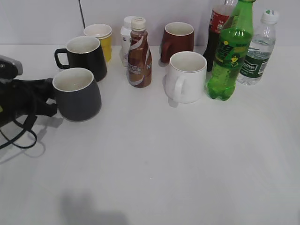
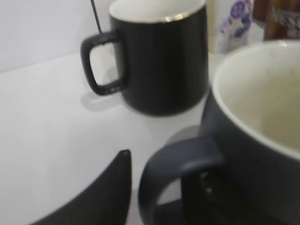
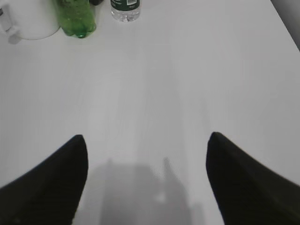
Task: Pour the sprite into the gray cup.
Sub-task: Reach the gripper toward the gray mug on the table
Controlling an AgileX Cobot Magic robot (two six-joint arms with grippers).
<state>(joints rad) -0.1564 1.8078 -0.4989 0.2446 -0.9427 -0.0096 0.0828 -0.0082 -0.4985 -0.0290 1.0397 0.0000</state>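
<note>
The sprite [image 1: 229, 61], a tall green bottle with a green cap, stands upright at the back right; its base shows in the right wrist view [image 3: 77, 18]. The gray cup [image 1: 77, 96] stands upright at the left, with its handle toward my left arm. My left gripper [image 1: 49, 101] is closing on that handle. In the left wrist view the gripper [image 2: 164, 164] straddles the handle of the gray cup [image 2: 253, 140]: one finger is outside with a thin gap, and the other reaches into the loop. My right gripper [image 3: 147, 138] is open and empty over bare table, out of the exterior view.
A glossy black mug [image 1: 86, 56] stands just behind the gray cup, with a yellow cup [image 1: 101, 40] behind it. A coffee bottle [image 1: 139, 54], a brown mug [image 1: 178, 41] and a white mug [image 1: 186, 77] stand mid-table. A cola bottle [image 1: 216, 33] and a water bottle [image 1: 258, 51] flank the sprite.
</note>
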